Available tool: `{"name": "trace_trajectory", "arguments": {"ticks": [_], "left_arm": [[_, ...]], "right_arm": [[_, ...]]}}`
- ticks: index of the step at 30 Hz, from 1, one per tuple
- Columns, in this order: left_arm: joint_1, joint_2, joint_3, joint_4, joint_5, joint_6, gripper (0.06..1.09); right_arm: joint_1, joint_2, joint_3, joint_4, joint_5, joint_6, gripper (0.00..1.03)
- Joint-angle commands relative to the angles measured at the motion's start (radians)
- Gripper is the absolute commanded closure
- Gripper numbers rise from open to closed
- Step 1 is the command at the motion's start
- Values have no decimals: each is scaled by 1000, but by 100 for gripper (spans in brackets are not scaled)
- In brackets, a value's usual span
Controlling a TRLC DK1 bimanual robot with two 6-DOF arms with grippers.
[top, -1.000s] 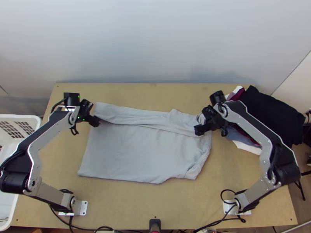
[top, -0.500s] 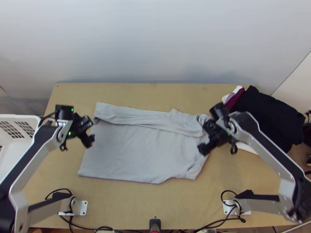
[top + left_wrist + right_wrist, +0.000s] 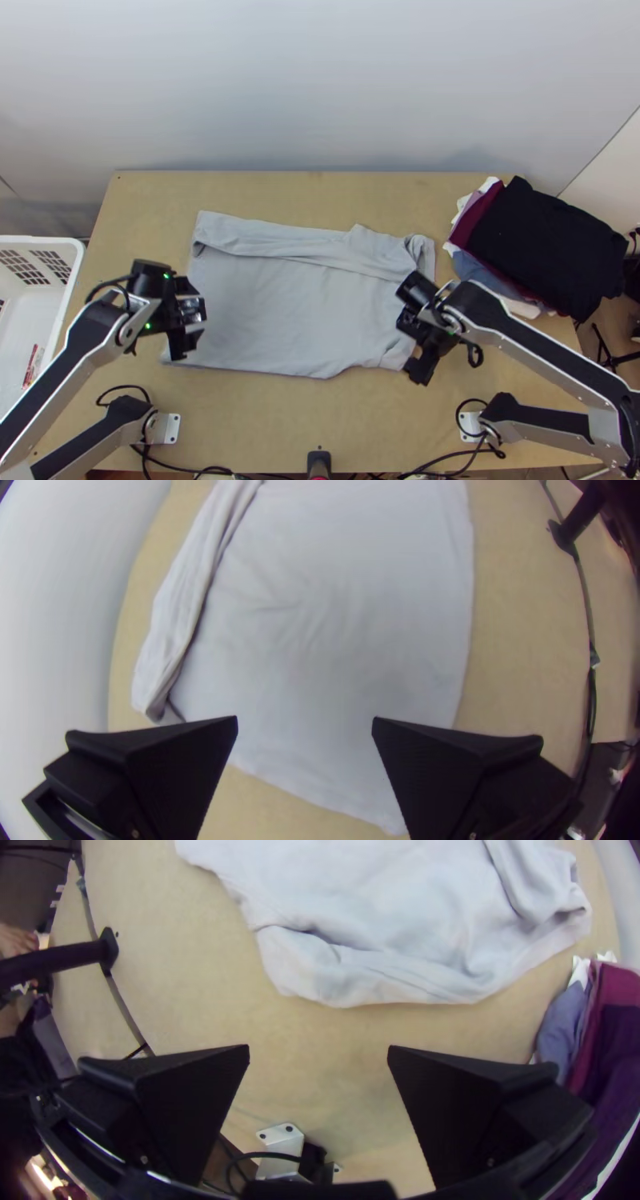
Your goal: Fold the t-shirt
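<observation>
Grey t-shirt (image 3: 280, 312), far side folded over (creased), wooden table (image 3: 344, 412)

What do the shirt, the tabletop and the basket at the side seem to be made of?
The shirt looks like soft matte cotton jersey, judging by its loose wrinkles. The tabletop seems to be pale wood or wood board, smooth and tan. The basket is probably glossy white plastic, given its moulded slots.

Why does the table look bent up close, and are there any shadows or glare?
Left wrist view: the fisheye lens bows the table; right wrist view: same bending, dark corners, bright glare beyond the table; top view: soft shadow on the wall.
</observation>
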Motion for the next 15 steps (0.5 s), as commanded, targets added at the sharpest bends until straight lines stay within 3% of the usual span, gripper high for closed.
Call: {"name": "trace_trajectory", "arguments": {"ticks": [1, 15], "left_arm": [[-96, -62, -76, -23, 3, -3, 11], [-197, -113, -153, -38, -1, -15, 11]], "right_arm": [[85, 32, -13, 58, 24, -4, 7], [94, 68, -10, 156, 91, 21, 7]]}}
